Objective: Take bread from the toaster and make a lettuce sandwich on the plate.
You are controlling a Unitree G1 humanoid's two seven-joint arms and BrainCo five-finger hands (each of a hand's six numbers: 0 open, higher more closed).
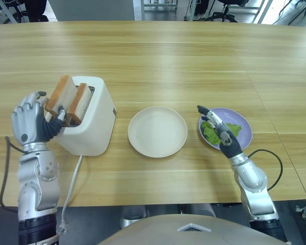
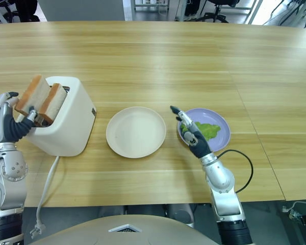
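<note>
1. Cord (image 1: pixel 71 189): white, runs from the base of the toaster (image 1: pixel 94 122) to the front edge of the table (image 1: pixel 168 61) and hangs over it.
2. Left hand (image 1: pixel 28 122): held upright against the toaster's left side. Its fingers are closing on the left slice (image 1: pixel 58 94) of bread, the thumb on the near face and the other fingers behind.
3. Left slice and right slice (image 1: pixel 77 103): both stand in the toaster's slots, tilted to the left, with their upper halves above the top.
4. Toaster: white, rounded box, at the table's left, just beside the cream plate.
5. Cream plate (image 1: pixel 157 131): round, in the middle of the table, between the toaster and the purple plate (image 1: pixel 243 127).
6. Lettuce (image 2: pixel 209 130): green leaf lying in the purple plate.
7. Right hand (image 1: pixel 219 130): fingers stretched out and holding nothing, over the near left rim of the purple plate; they do not touch the lettuce.
8. Black cable (image 1: pixel 273 158): loops in the air beside the right wrist.
</note>
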